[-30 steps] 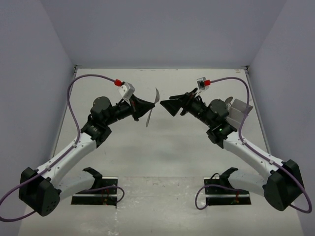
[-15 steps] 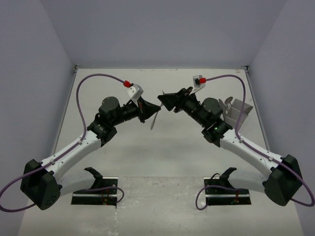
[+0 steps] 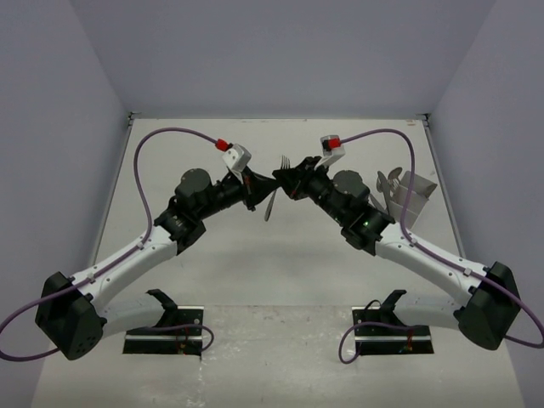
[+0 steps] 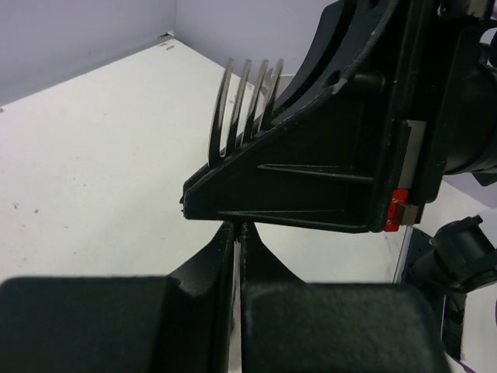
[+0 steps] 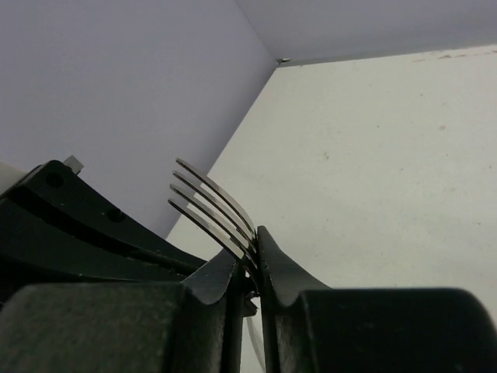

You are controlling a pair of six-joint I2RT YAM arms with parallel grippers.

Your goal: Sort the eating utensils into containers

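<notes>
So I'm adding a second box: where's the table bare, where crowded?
Bare: the table along the back wall, its left side, and the near middle between left arm and right arm. Crowded: the right edge around the container, and above mid-table, where left pincer and right pincer meet on the fork.

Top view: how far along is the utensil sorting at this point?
Done: a few utensils stand in the container at the right. In hand: one fork, held mid-air by both the left hand and the right hand, apparently a hand-over. Left: getting this fork into the container; no other loose utensils show.
</notes>
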